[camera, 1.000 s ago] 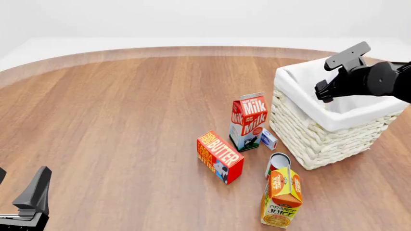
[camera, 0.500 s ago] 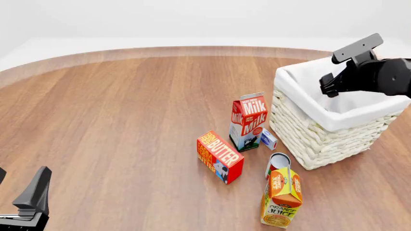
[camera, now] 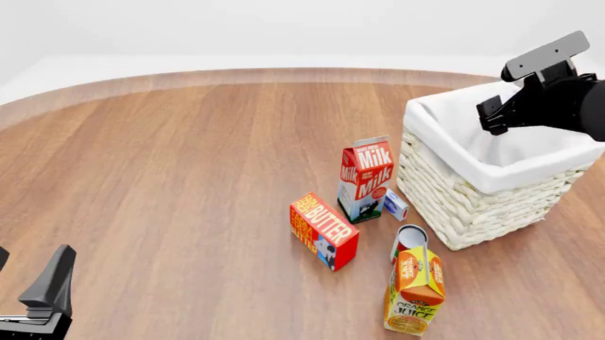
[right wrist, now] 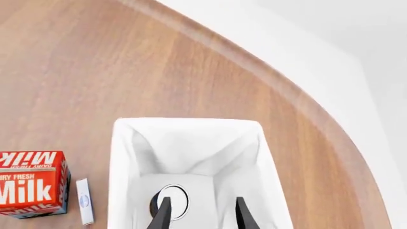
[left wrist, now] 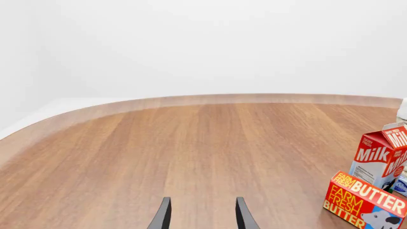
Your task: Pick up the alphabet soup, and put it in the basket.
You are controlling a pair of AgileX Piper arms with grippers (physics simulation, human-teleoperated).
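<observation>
The alphabet soup (right wrist: pixel 175 198) lies inside the basket (right wrist: pixel 121 181) in the right wrist view, its whitish round top showing on the white lining. My right gripper (right wrist: pixel 200 215) is open and empty, straight above the can and apart from it. In the front view the right gripper (camera: pixel 492 117) hangs over the wicker basket (camera: pixel 472 191), and the can is hidden by the basket wall. My left gripper (camera: pixel 47 294) is open and empty at the near left of the table, also shown in the left wrist view (left wrist: pixel 200 217).
A milk carton (camera: pixel 364 177), a small blue-white box (camera: pixel 395 205), a butter box (camera: pixel 324 230), a red-labelled can (camera: pixel 409 239) and an orange juice carton (camera: pixel 414 290) stand left of and in front of the basket.
My right gripper has risen and moved to the right above the basket, empty. The left arm has not moved.
</observation>
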